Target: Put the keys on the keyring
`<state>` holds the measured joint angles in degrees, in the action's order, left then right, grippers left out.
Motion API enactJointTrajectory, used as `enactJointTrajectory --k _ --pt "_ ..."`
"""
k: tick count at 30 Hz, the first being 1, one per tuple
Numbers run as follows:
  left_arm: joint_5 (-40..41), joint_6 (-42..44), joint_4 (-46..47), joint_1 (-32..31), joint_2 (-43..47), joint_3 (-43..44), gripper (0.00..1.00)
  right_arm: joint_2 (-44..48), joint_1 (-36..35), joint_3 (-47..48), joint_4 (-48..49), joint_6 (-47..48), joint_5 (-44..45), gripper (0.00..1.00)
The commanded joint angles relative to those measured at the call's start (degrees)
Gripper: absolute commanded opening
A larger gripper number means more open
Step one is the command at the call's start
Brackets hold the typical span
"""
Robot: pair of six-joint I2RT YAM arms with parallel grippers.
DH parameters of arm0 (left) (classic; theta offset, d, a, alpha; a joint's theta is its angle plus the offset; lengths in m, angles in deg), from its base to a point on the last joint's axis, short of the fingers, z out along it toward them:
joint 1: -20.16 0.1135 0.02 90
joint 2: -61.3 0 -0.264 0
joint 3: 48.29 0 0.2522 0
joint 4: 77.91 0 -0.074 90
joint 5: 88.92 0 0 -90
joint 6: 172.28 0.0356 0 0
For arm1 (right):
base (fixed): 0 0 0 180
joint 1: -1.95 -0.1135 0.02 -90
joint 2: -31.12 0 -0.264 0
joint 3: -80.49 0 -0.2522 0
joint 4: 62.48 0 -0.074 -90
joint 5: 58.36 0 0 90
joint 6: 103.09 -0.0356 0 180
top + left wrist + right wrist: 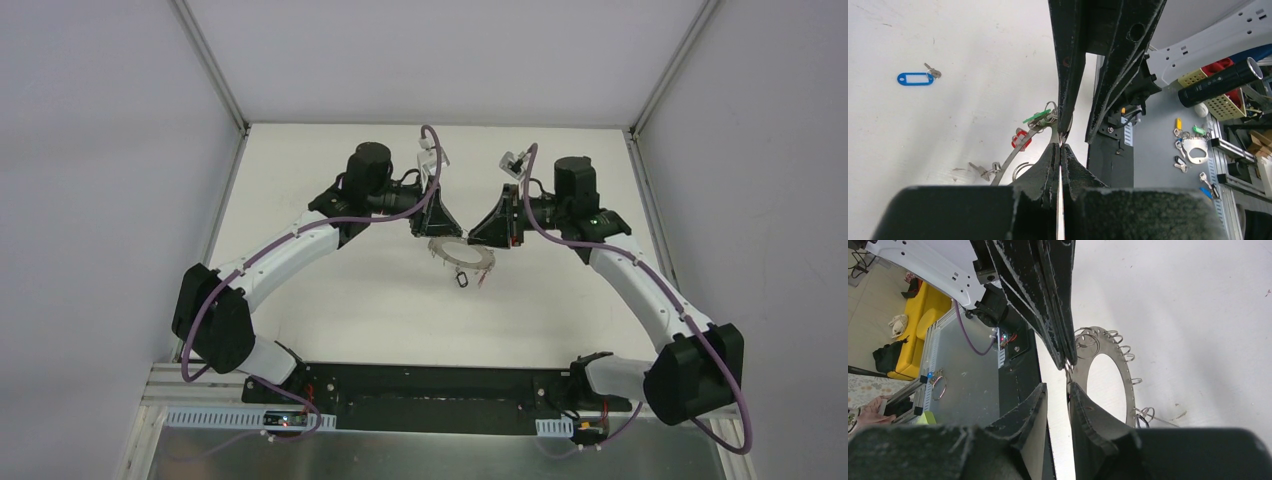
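I see the keyring (1105,342) over the middle of the table (330,300). My left gripper (1060,143) comes in from the left and my right gripper (1058,386) from the right. They meet tip to tip at its far rim. One key (463,279) hangs from the keyring. Another key (915,78) lies alone, well apart.

left gripper (438,229) — right gripper (482,237): tips near | both at keyring (442,256) rim
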<state>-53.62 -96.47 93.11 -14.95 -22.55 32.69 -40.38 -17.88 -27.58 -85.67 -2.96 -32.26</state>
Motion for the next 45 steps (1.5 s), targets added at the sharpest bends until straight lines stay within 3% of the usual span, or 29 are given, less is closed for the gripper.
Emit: enactJointTrajectory --k 1,12,27,32,36,45 --pt "1.6 -1.8 3.2 0.7 2.2 1.5 0.0 2.7 0.6 -1.6 3.2 0.1 -1.5 0.26" --pt "4.9 -0.3 -0.4 0.7 2.5 2.7 0.0 4.3 0.6 -3.8 -0.2 6.7 3.8 0.26" --pt "8.5 -4.2 -0.9 0.7 1.6 4.1 0.0 2.7 -1.7 -4.6 0.0 8.0 8.1 0.26" --pt "9.2 -4.8 -0.9 0.7 1.4 4.2 0.0 2.1 -2.5 -4.3 0.3 7.6 8.4 0.19" --pt "10.9 -4.2 -2.5 0.7 0.9 4.9 0.0 1.9 -2.8 -4.1 1.5 6.0 9.4 0.0" --pt "15.6 -1.3 -7.9 0.7 -0.9 7.1 0.0 0.8 -2.9 -4.1 5.0 1.2 9.1 0.0"
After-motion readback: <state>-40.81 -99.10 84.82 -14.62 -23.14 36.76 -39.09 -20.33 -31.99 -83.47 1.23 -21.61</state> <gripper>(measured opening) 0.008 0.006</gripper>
